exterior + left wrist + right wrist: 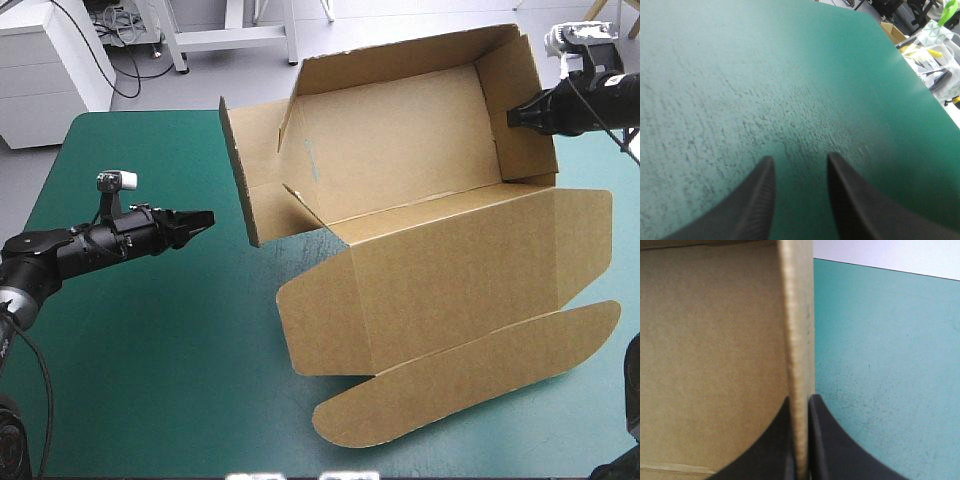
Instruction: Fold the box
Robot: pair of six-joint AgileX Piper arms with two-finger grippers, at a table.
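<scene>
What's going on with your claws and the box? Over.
Right claw shut on the box wall. Left claw open, empty. Lid sloping down. Nothing blocking.

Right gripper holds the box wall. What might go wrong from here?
The right gripper pinches only the right wall of the box; a pull might drag or tip the whole box. The left gripper hangs open over the teal-green cover, apart from the box, so its left wall could flop.

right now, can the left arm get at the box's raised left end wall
Probably yes: the left gripper, fingers open, sits just short of the box's left wall, only bare teal-green cover between.
</scene>
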